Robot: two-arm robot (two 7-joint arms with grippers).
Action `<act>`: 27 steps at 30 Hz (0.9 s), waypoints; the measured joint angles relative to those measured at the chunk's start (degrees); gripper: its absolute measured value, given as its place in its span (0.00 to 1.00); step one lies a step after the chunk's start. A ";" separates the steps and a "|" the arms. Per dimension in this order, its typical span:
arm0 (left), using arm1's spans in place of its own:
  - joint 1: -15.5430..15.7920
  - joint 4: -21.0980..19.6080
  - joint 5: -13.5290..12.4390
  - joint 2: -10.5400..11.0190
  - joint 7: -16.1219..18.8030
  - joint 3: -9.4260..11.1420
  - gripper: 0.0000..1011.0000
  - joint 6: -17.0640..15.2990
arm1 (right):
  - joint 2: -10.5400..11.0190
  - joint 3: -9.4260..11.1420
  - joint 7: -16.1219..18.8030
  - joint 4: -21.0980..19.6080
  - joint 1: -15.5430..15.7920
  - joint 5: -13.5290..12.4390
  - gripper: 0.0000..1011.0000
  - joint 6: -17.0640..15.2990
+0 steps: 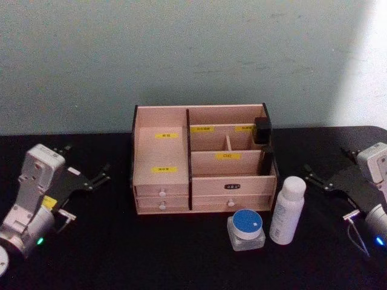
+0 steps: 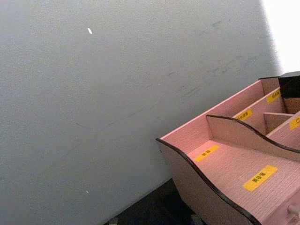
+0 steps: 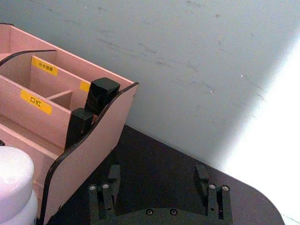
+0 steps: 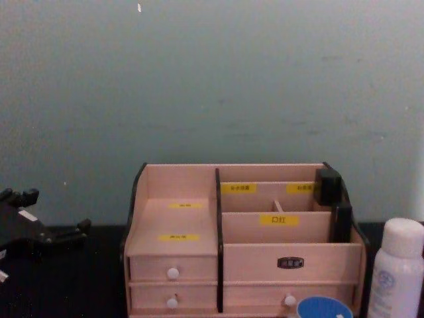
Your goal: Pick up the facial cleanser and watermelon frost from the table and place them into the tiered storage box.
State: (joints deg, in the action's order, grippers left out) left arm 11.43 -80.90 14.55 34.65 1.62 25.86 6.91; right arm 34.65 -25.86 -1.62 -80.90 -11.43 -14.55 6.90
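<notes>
The tiered storage box (image 1: 202, 160) of light wood with black sides stands at the table's middle, also in the chest view (image 4: 245, 238) and both wrist views (image 2: 225, 159) (image 3: 93, 140). A tall white bottle (image 1: 287, 210) (image 4: 397, 265) (image 3: 14, 183) stands by its front right corner. A small clear jar with a blue lid (image 1: 247, 229) (image 4: 324, 309) sits left of the bottle. I cannot tell which is the cleanser and which the frost. My left gripper (image 1: 84, 163) (image 4: 50, 213) rests open, far left of the box. My right gripper (image 1: 329, 164) (image 3: 158, 180) stands open and empty, right of the bottle.
One black block occupies the box's back right compartment, another the right end of the compartment in front of it. The box has small drawers with white knobs (image 4: 173, 273) at its front. A pale wall (image 1: 193, 54) rises close behind the black table (image 1: 121, 254).
</notes>
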 joint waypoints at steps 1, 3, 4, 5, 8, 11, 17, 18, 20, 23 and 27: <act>0.00 0.00 0.00 0.00 0.00 0.00 0.99 0.00 | 0.00 0.00 0.00 0.00 0.00 0.00 0.99 0.00; 0.00 0.00 0.00 0.00 0.00 0.00 0.99 0.00 | 0.00 0.00 0.00 0.00 0.00 0.00 0.99 0.00; 0.00 0.00 0.00 0.00 0.00 0.00 0.99 0.00 | 0.00 0.00 0.00 0.00 0.00 0.00 0.99 0.00; 0.00 0.00 0.00 0.00 0.00 0.00 0.99 0.00 | 0.00 0.00 0.00 0.00 0.00 0.00 0.99 0.00; 0.00 0.00 0.00 0.00 0.00 0.00 0.99 0.00 | 0.00 0.00 0.00 0.00 0.00 0.00 0.99 0.00; 0.00 0.00 0.00 0.00 0.00 0.00 0.99 0.00 | 0.00 0.00 0.00 0.00 0.00 0.00 0.99 0.00; 0.00 0.00 0.00 0.00 0.00 0.00 0.99 0.00 | 0.00 0.00 0.00 0.00 0.00 0.00 0.99 0.00; 0.00 0.00 0.00 0.00 0.00 0.00 0.99 0.00 | 0.00 0.00 0.00 0.00 0.00 0.00 0.99 0.00; 0.00 0.00 0.00 0.00 0.00 0.00 0.99 0.00 | 0.00 0.00 0.00 0.00 0.00 0.00 0.99 0.00; 0.00 0.00 0.00 0.00 0.00 0.00 0.99 0.00 | 0.00 0.00 0.00 0.00 0.00 0.00 0.99 0.00; 0.00 0.00 0.00 0.00 0.00 0.00 0.99 0.00 | 0.00 0.00 0.00 0.00 0.00 0.00 0.99 0.00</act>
State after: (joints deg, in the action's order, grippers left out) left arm 11.43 -80.90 14.55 34.65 1.62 25.86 6.91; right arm 34.65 -25.86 -1.62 -80.90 -11.43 -14.55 6.91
